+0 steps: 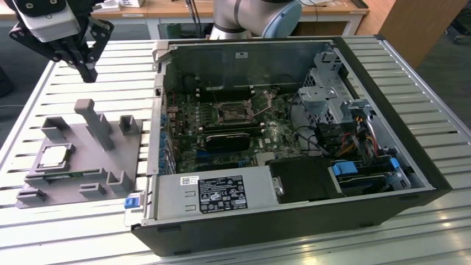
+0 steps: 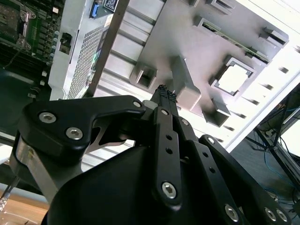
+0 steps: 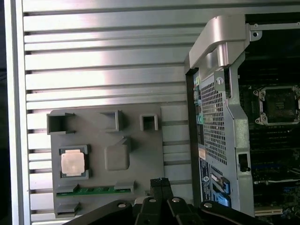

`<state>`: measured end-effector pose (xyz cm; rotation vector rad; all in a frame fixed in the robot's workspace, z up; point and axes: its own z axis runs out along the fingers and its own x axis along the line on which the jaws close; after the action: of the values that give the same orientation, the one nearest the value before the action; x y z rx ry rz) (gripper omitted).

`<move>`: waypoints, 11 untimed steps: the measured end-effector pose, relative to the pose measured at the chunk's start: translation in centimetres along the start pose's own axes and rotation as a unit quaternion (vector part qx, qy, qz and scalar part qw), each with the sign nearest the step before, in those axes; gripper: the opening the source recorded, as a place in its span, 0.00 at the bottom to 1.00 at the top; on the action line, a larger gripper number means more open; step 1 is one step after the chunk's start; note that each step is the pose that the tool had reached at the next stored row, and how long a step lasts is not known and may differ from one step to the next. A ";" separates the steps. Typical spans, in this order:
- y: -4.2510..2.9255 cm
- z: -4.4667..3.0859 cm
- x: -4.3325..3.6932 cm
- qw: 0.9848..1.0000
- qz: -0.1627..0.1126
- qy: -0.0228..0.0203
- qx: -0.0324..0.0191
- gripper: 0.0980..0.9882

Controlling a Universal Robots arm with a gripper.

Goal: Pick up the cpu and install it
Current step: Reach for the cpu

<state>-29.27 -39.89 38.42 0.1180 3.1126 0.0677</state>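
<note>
The cpu point(image 1: 55, 156) lies flat in a square recess of the grey tray point(image 1: 125, 163), silver top up. In the exterior view, that tray sits on the slatted desk point(image 1: 118, 83), close to the desk's edge at the exterior view's left. The open computer case point(image 1: 294, 232) is just beside the tray, toward the exterior view's right, with the black socket point(image 1: 234, 112) on the board inside. The end effector point(image 1: 88, 74) hangs above the desk, well apart from the cpu, fingers pressed together with nothing between them.

On to the second wrist view: the end effector point(image 2: 166, 95) tips meet, empty. Past them stands the tray's tall post point(image 2: 185, 86), and the cpu point(image 2: 233, 79) glares bright in its recess.

First wrist view now: the end effector point(image 3: 160, 182) is closed up, hovering by the tray's case-side edge. The cpu point(image 3: 73, 162) is across the tray, on the side away from the case, with a green strip point(image 3: 93, 190) slotted just beside it. The socket point(image 3: 280, 105) shows inside the case.
</note>
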 end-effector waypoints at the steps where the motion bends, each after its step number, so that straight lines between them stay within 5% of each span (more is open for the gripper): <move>1: 0.00 0.00 0.05 1.000 0.000 0.000 0.000 0.01; 11: -0.05 0.02 0.62 1.000 0.000 0.000 0.000 0.01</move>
<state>-29.89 -39.89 38.38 0.1180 3.1125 0.0677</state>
